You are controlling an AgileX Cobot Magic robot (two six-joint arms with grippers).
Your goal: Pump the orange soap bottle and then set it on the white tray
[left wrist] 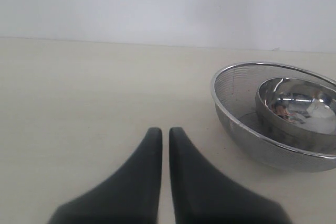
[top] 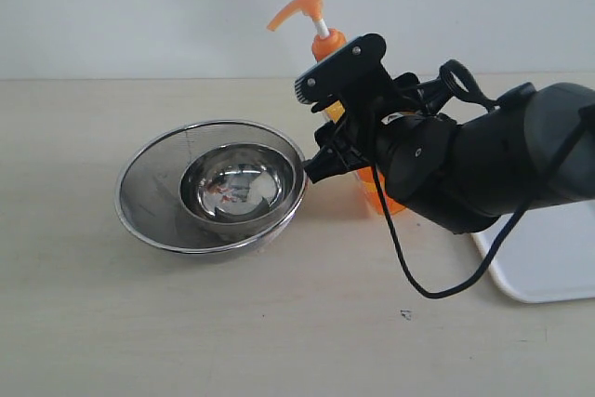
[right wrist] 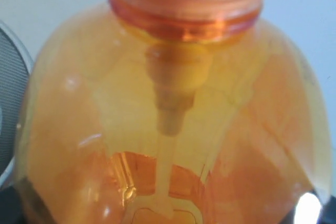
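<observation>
Pale wall (top: 139, 6) backs the orange soap bottle (top: 329, 46), translucent, with white-stemmed pump (top: 299, 6).

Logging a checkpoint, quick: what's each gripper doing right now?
Left gripper: closed, holding nothing.
Right gripper: closed around the orange soap bottle.

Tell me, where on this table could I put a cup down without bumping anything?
Bare tabletop lies in front of the nested round steel bowls and beside them, away from the flat white plastic tray. Crowded: between bowls and tray, where the right claw grips the translucent orange soap bottle.
</observation>
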